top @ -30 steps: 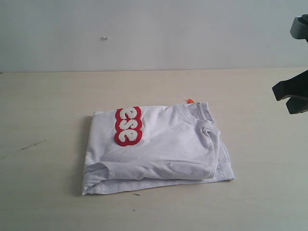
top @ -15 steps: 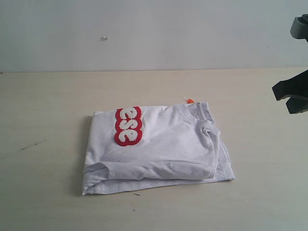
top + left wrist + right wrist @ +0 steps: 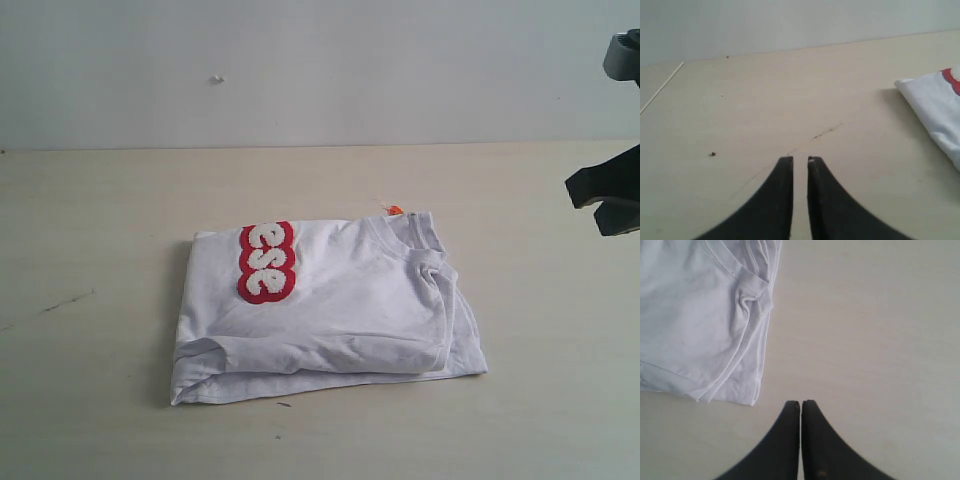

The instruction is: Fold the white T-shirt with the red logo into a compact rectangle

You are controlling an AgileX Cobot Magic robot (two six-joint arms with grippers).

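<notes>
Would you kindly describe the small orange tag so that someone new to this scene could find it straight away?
Start at the pale wooden table and find the folded white T-shirt lying near its middle. Follow the shirt's far edge towards the ribbed collar; the orange tag pokes out just beyond it. It is the only orange thing there, far smaller than the red logo.

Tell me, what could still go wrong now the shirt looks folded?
The shirt is a rough rectangle, but its near layers bulge unevenly and might slump open. The collar side is bunched, so the stack may not stay compact. Both grippers, left and right, are shut and clear of it; a careless return could drag the cloth.
</notes>
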